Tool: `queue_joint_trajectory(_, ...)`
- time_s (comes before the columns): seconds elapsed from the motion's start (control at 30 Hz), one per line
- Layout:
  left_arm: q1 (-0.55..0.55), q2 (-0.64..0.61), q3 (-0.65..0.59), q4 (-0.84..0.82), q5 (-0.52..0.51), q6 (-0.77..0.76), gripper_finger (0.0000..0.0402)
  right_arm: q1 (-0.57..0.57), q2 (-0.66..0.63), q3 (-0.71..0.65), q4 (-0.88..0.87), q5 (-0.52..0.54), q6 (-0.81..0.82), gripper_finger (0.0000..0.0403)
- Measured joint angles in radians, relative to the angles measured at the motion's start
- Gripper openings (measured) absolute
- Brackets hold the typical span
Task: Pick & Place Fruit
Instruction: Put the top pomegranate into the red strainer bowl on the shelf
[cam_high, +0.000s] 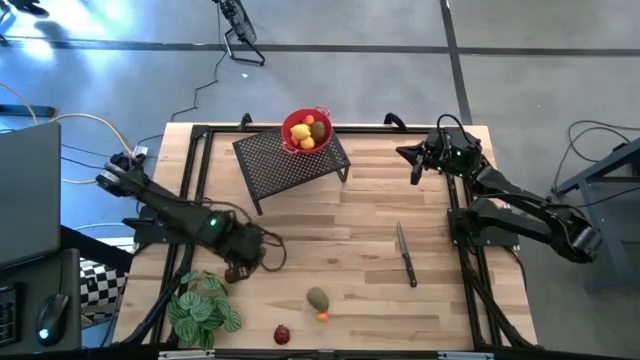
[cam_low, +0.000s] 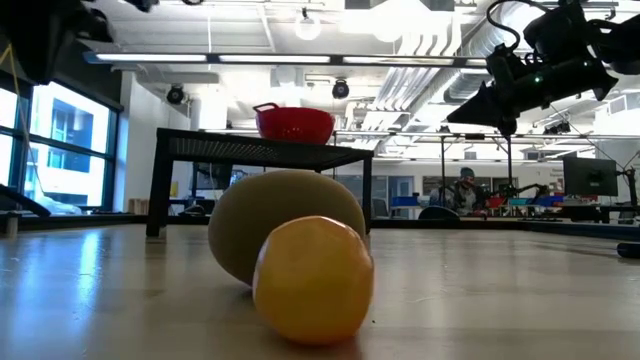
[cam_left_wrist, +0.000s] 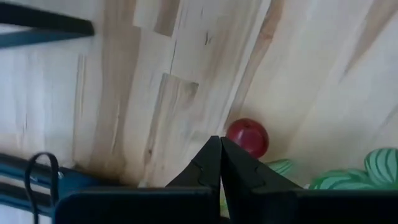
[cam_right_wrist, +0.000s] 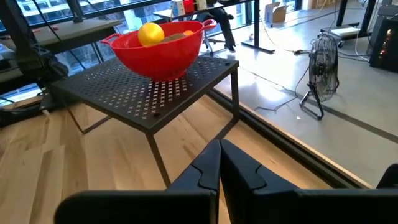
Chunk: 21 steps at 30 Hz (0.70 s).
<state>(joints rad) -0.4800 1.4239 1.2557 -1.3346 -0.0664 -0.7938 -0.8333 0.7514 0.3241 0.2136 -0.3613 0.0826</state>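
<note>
Left wrist view: dark red ball (cam_left_wrist: 247, 137) on bare worktop (cam_left_wrist: 186, 74), just beside leafy plant (cam_left_wrist: 373, 167). Likely light, smooth, prone to roll; best pinched across the middle. Left claw (cam_left_wrist: 221, 163) shut, empty; right claw (cam_right_wrist: 219, 163) shut too.

We are looking at a robotics lab in an open industrial office space. Beyond the right gripper (cam_right_wrist: 219, 163) we are seeing a bare concrete floor (cam_right_wrist: 348, 87), a floor fan (cam_right_wrist: 323, 73) and large windows (cam_right_wrist: 74, 9). Above and behind it, exposed ducts (cam_low: 440, 55) and strip lights are running along the ceiling, and monitors (cam_low: 590, 178) are lining desks.
</note>
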Motion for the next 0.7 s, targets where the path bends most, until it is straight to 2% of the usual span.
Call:
queue_joint_trajectory(0.07,-0.054,-0.019,-0.005,-0.008,-0.043,-0.096,0.0000,0.000,0.005,0.000,0.000,0.000,0.000,0.0002)
queue_joint_trajectory(0.23,-0.241,-0.115,-0.013,-0.054,-0.273,-0.317,0.0000,0.000,0.031,0.000,0.000,0.000,0.000,0.0002)
queue_joint_trajectory(0.3,-0.305,-0.156,-0.046,-0.078,-0.317,-0.423,0.0000,0.000,0.047,0.000,0.001,0.000,0.000,0.0002)
queue_joint_trajectory(0.43,-0.346,-0.193,-0.154,-0.036,-0.250,-0.577,0.0000,0.000,0.080,0.000,0.000,0.000,0.001,0.0002)
queue_joint_trajectory(0.53,-0.345,-0.192,-0.218,0.054,-0.218,-0.580,0.0000,0.000,0.107,0.000,0.000,-0.004,0.001,0.0002)
queue_joint_trajectory(0.7,-0.345,-0.192,-0.248,0.141,-0.179,-0.570,0.0000,0.000,0.143,0.000,0.003,-0.004,0.001,0.0003)
